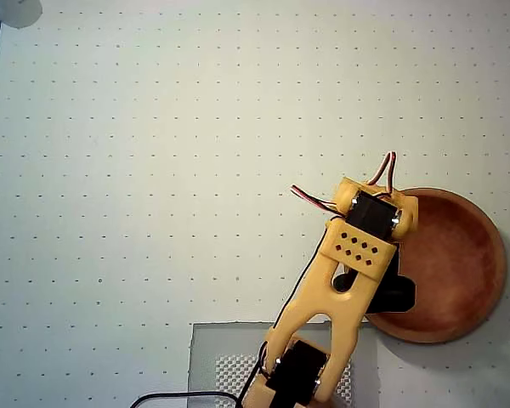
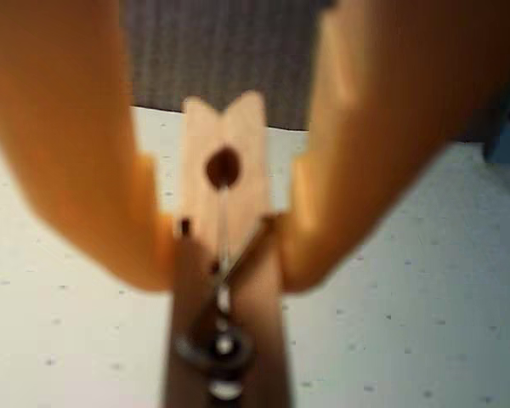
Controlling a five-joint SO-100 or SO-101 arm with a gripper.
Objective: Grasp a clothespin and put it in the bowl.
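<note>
— Two orange fingers (image 2: 85, 170) of the pincer (image 2: 225, 255) clamped the clothespin (image 2: 223, 170) at the wrist view's centre.
— And farther off?
— Overhead, the arm (image 1: 344, 280) covered the bowl's (image 1: 459, 255) left rim, lower right on the dotted bench (image 1: 153, 170).

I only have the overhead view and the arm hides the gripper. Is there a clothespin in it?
Observer: Yes. In the wrist view the clothespin sits clamped between the two orange fingers.
Operator: Which part is gripped?
Observer: The fingers pinch it near its middle, with the metal spring below them in the wrist view.
Operator: Does that view show the bowl?
Observer: No, only the dotted white table shows under the pin.
</note>
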